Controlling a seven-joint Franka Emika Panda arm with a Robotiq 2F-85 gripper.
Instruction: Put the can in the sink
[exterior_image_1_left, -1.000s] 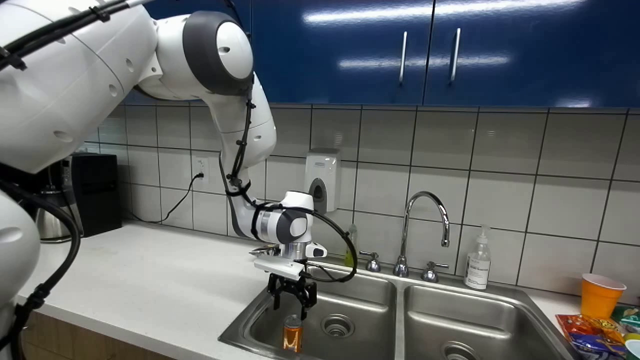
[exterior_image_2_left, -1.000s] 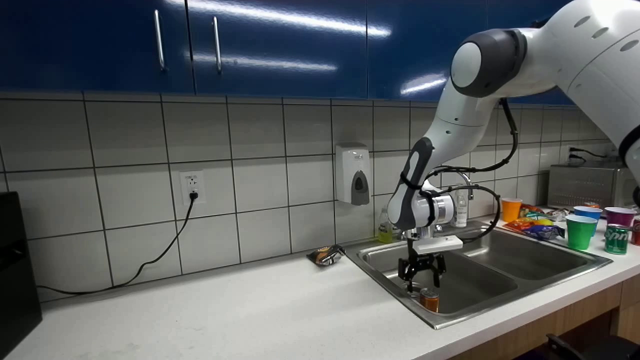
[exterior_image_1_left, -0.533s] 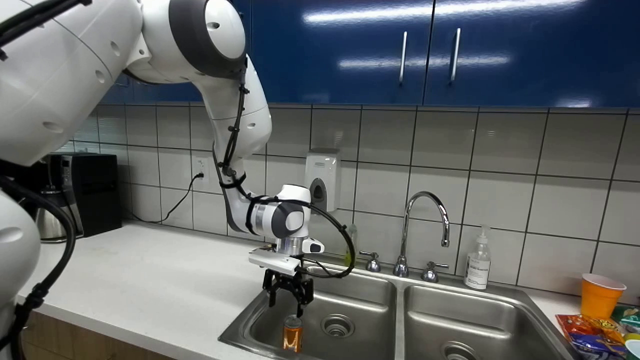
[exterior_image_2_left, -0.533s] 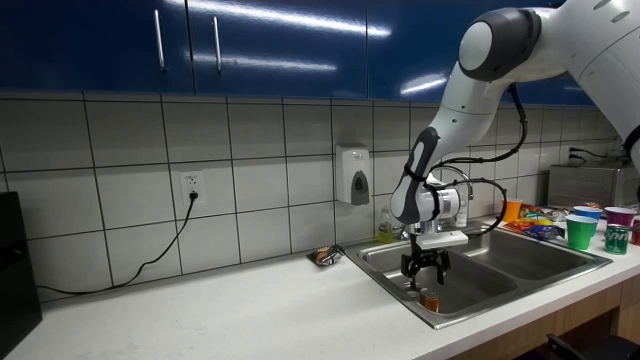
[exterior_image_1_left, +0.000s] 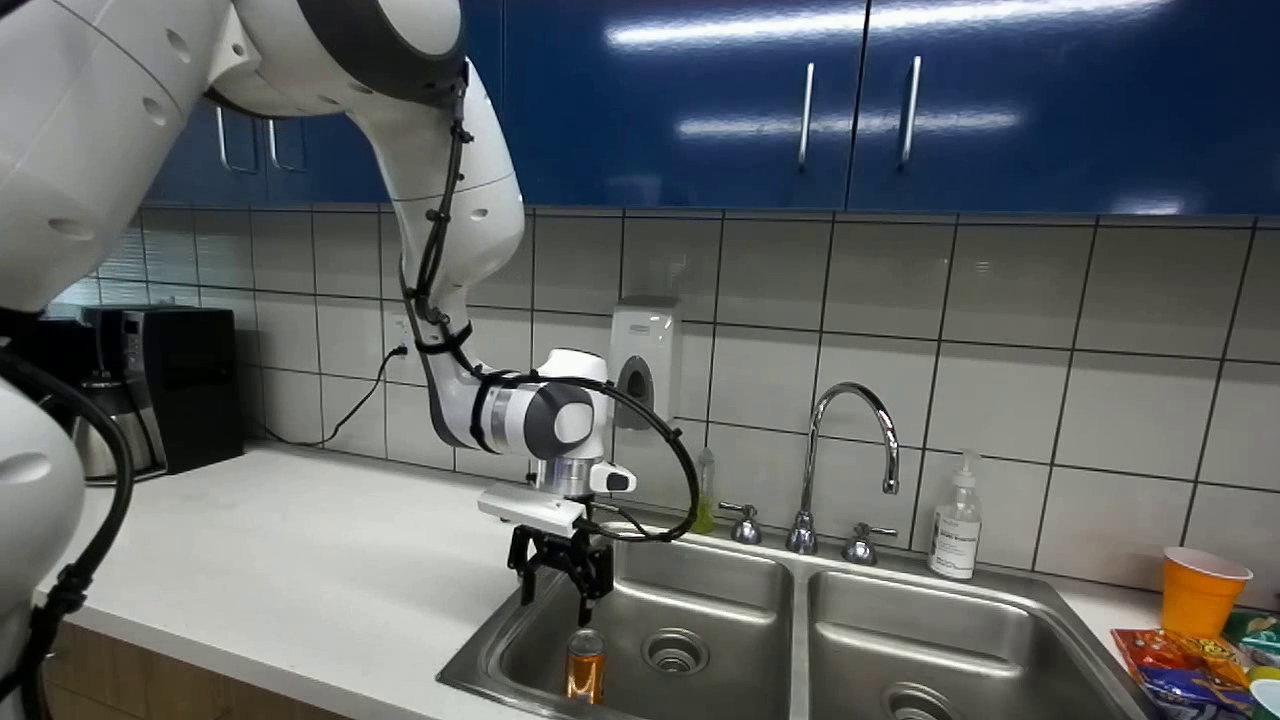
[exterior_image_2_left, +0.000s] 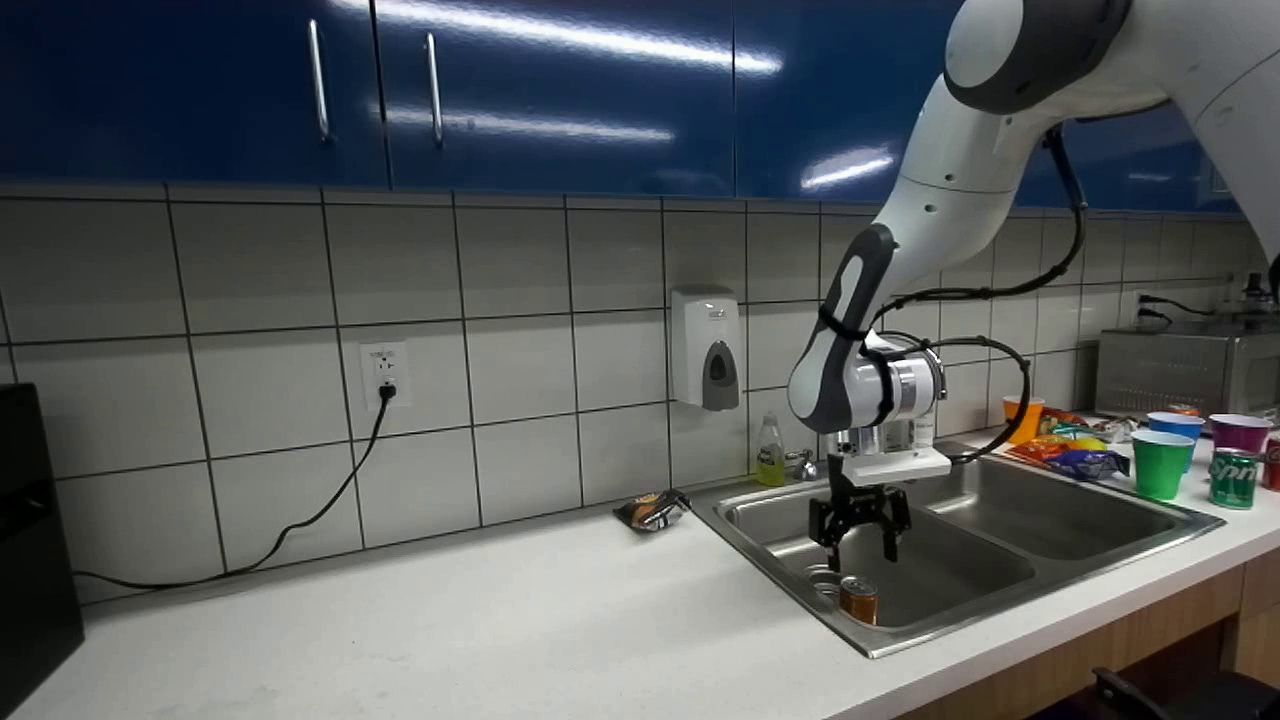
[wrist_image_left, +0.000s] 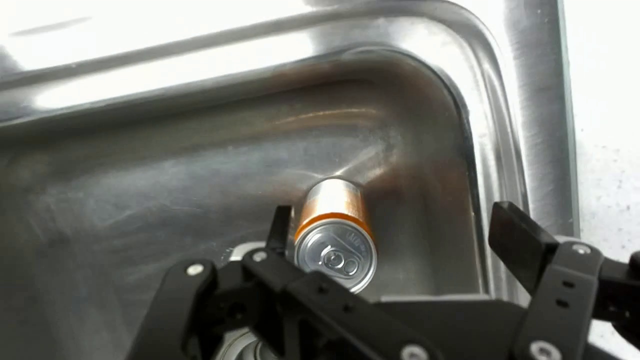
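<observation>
Currently, the white arm is holding a high, bent arch, its black gripper pointing downward over the basin of the sink that both exterior views are showing on the left. The fingers are standing wide apart, loose and clear of the can. The can is standing upright below them, near the front left corner of that basin; in the wrist view its silvery top is appearing between the fingers, closer to one than to the other. A drain is lying near the can in the basin floor. Past the sink's right edge, an orange cup is standing near some snack bags, while in an exterior view a green cup and a green can are standing near the front edge of the counter.
</observation>
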